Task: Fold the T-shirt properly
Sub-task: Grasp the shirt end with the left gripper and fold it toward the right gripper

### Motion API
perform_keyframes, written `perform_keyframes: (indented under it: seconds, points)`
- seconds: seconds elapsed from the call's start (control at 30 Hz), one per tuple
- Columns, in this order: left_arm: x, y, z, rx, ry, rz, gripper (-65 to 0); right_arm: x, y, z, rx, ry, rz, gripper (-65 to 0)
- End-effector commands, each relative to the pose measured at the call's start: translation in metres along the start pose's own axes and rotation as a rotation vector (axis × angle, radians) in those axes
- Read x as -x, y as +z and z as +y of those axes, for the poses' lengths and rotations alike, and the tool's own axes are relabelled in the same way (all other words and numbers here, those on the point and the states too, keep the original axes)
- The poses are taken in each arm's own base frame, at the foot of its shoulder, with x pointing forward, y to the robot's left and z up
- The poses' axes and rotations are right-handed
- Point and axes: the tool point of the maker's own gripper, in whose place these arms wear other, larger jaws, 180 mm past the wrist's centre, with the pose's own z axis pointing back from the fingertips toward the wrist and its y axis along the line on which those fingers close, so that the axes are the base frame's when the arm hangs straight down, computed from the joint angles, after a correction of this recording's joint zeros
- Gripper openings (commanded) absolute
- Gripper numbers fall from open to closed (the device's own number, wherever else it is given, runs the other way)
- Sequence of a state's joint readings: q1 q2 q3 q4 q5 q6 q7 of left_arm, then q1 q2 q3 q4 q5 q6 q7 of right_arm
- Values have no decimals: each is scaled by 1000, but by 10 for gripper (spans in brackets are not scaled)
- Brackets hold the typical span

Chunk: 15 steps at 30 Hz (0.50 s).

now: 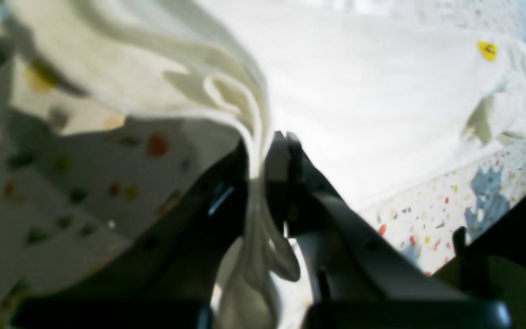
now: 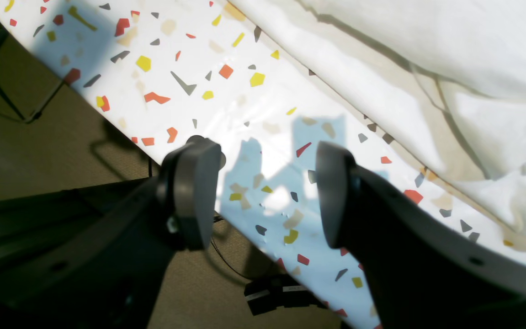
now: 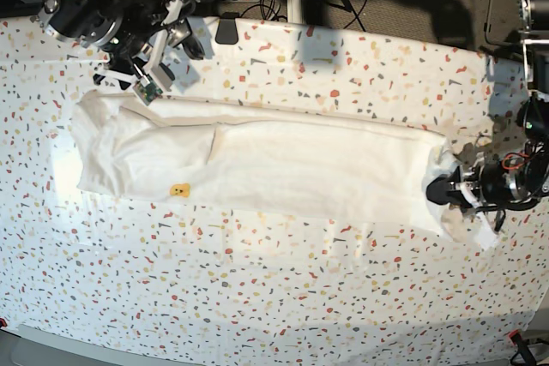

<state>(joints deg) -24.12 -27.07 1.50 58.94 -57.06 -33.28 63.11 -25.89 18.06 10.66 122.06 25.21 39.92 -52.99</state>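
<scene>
Now left hand (image 1: pixel 267 151) pinching T-shirt (image 3: pixel 283 165) end edge; right hand (image 2: pixel 263 192) open above tabletop (image 3: pixel 274 297) rim.

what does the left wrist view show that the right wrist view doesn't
Only the left wrist view: the left gripper shut on a bunched edge of the T-shirt, plus a small yellow print mark. Only the right wrist view: the right gripper open and empty over the tabletop's edge, with floor below. Both: white shirt fabric on the speckled tabletop.

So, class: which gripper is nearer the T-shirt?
Left. The left gripper is shut on the T-shirt at one end; the right gripper hangs open over bare tabletop beside the cloth.
</scene>
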Motion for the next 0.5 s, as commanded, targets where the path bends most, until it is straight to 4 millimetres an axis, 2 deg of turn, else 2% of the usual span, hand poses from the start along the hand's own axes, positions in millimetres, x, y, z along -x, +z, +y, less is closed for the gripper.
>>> perform_keyframes:
  seconds: [0.0,0.13,0.23,0.33,0.47]
  points:
    - [-23,4,-9,10,-32,-52,-650,-10,4,-1,3,17,-38,-308]
    - [-23,-22,-37,40,-45,-41,-650,-11,4,-1,3,17,-39,-308]
    - [-18,-46,-66,111,-25,-35,-650,-11,4,-1,4,18,-42,-308]
    - [-4,-71,-98,190,5,-24,-650,-11,4,-1,4,18,-43,-308]
    - [26,-102,-140,278,58,4,-650,-12,4,-1,4,18,-46,-308]
